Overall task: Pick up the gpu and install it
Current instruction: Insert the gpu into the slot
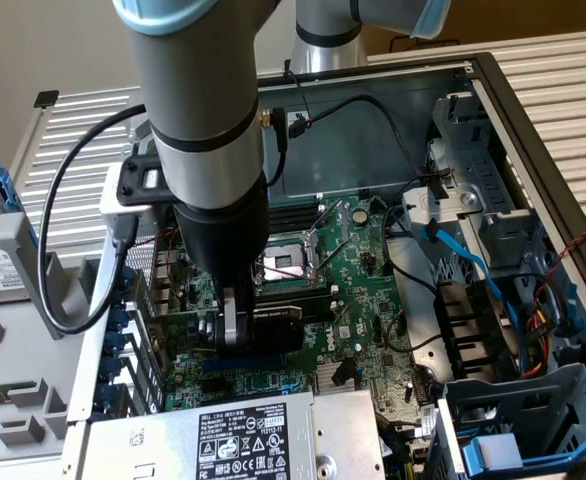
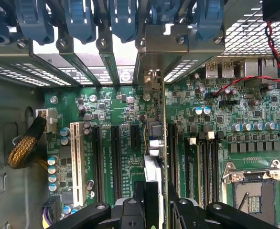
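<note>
The arm is down inside the open computer case (image 1: 533,120), and the tool (image 1: 235,335) sits low over the big green motherboard (image 1: 363,300). Its fingers (image 1: 232,322) are clamped on the gpu (image 1: 273,328), which shows in the exterior view as a dark card with a black shroud, standing on edge and running out from the tool toward the exterior view's right. The card is right down at the board, just above the blue expansion slot (image 1: 248,365), with the empty CPU socket (image 1: 288,262) just behind it.

From the wrist view we look straight along the card. The gpu (image 2: 154,143) appears edge-on as a thin strip running away from the tool (image 2: 154,210) toward the metal rear wall of the case, between the black expansion slots (image 2: 116,157) on one side and the memory slots (image 2: 207,162) on the other. Its silver end bracket (image 2: 152,78) stands up against the rear wall, in line with the row of blue retention clips (image 2: 123,19). Whether the card's edge is fully seated in its slot I cannot tell.

Elsewhere, the silver power supply (image 1: 243,435) with its white label lies near the exterior view's lower edge, and blue data cables (image 1: 463,250) loop beside the drive cage (image 1: 473,160) on the exterior view's right. A red-and-black twisted wire (image 2: 254,81) crosses the board near the rear ports.
</note>
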Robot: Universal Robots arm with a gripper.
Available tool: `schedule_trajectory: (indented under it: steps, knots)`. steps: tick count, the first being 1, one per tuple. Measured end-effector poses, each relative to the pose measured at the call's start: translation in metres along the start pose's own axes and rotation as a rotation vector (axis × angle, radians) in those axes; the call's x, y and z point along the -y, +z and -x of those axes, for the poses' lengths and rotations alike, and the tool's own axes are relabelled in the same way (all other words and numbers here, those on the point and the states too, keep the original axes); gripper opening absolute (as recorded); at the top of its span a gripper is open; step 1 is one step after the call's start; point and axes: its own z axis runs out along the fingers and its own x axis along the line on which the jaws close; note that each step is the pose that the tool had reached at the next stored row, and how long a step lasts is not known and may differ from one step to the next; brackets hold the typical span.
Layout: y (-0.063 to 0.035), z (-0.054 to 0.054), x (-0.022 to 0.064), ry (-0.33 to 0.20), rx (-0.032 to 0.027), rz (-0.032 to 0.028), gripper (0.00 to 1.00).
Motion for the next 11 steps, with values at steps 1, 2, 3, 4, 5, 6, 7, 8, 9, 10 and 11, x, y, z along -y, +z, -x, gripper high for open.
schedule_trajectory:
  steps: [1, 2, 3, 4, 5, 6, 7, 8, 9, 10, 11]
  knots:
    - [0.0004, 0.0, 0.0, 0.0, 0.0001, -0.0001, 0.28]
    - [0.0005, 0.0, 0.0, 0.0, -0.0001, 0.0, 0.28]
    - [0.0007, -0.0001, 0.0, 0.0, -0.0001, -0.0001, 0.28]
    - [0.0012, -0.0001, -0.0001, 0.0, 0.0, -0.0003, 0.28]
    - [0.0016, -0.0001, -0.0001, 0.0, 0.0, -0.0003, 0.28]
    - [0.002, -0.0001, -0.0002, 0.0, 0.0, -0.0005, 0.28]
    - [0.0022, -0.0002, -0.0003, 0.0, -0.0002, -0.0004, 0.28]
    - [0.0023, -0.0002, -0.0004, 0.0, -0.0003, -0.0004, 0.28]
    - [0.0023, -0.0002, -0.0004, 0.0, -0.0003, -0.0004, 0.28]
    - [0.0023, -0.0002, -0.0004, 0.0, -0.0003, -0.0004, 0.28]
    - [0.0024, -0.0002, -0.0004, 0.0, -0.0001, -0.0005, 0.28]
